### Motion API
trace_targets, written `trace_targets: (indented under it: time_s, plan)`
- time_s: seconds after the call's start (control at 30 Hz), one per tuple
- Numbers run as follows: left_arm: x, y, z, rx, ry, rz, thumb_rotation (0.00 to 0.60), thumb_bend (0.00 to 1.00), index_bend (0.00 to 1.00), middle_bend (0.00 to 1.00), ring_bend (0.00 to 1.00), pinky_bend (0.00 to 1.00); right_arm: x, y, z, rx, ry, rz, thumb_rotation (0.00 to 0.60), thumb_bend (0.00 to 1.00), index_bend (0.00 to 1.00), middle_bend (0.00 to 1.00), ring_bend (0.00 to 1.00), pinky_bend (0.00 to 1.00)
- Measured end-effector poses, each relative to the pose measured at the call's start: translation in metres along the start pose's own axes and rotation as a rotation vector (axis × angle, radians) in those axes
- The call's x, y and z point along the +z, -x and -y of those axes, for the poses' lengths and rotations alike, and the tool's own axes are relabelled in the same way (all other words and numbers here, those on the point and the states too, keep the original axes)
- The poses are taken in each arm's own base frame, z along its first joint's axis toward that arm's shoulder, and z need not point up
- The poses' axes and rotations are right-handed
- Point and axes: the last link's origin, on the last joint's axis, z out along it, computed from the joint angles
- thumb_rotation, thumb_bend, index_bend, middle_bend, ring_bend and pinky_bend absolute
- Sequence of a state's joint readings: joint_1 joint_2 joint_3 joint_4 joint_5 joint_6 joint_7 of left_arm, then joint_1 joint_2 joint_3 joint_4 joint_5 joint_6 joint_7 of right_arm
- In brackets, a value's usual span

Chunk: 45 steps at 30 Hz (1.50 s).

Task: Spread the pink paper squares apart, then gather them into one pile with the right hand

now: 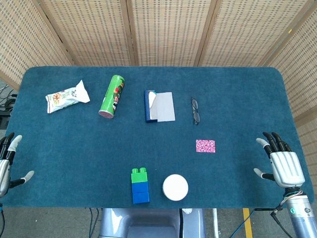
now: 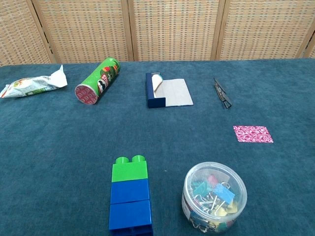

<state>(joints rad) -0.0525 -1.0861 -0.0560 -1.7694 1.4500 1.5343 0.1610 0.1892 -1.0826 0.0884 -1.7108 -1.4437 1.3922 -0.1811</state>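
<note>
A small stack of pink patterned paper squares (image 1: 205, 146) lies flat on the blue table, right of centre; the same pink squares (image 2: 252, 133) appear at the right in the chest view. My right hand (image 1: 281, 162) rests near the table's right edge, fingers spread, holding nothing, well to the right of the paper. My left hand (image 1: 7, 161) sits at the left edge, fingers apart and empty. Neither hand shows in the chest view.
A snack bag (image 1: 67, 96), green chip can (image 1: 112, 95), blue glasses case and black eyeglasses (image 1: 195, 110) lie along the back. Green-and-blue blocks (image 1: 140, 185) and a round tub of binder clips (image 2: 213, 196) sit at the front.
</note>
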Motion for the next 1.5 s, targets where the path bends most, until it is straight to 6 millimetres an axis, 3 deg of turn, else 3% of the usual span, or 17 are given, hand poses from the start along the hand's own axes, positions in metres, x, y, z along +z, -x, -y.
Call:
trace_targets:
  time_s: [0.6, 0.7, 0.87, 1.1, 1.5]
  plan:
    - [0.001, -0.009, -0.001, 0.009, 0.008, -0.023, 0.6, 0.17, 0.02, 0.0, 0.0, 0.0, 0.004, -0.007, 0.003, 0.027, -0.022, -0.019, 0.6, 0.05, 0.2, 0.14, 0.05, 0.21]
    - [0.002, -0.01, -0.001, 0.008, 0.011, -0.027, 0.6, 0.17, 0.02, 0.0, 0.0, 0.0, 0.007, -0.009, 0.005, 0.05, -0.028, -0.02, 0.6, 0.09, 0.21, 0.14, 0.05, 0.21]
    - [0.004, -0.012, 0.0, 0.013, 0.012, -0.018, 0.6, 0.17, 0.03, 0.0, 0.0, 0.0, 0.02, -0.01, 0.012, 0.074, -0.059, -0.003, 0.6, 0.15, 0.23, 0.15, 0.05, 0.21]
    - [0.006, -0.015, 0.001, 0.017, 0.013, -0.027, 0.6, 0.17, 0.03, 0.0, 0.0, 0.0, 0.044, -0.01, 0.029, 0.089, -0.123, 0.035, 0.6, 0.16, 0.24, 0.16, 0.06, 0.21]
    - [0.013, -0.013, 0.002, 0.022, 0.012, -0.016, 0.6, 0.17, 0.03, 0.0, 0.0, 0.0, 0.087, 0.009, 0.074, 0.087, -0.298, 0.22, 0.6, 0.18, 0.24, 0.17, 0.02, 0.16]
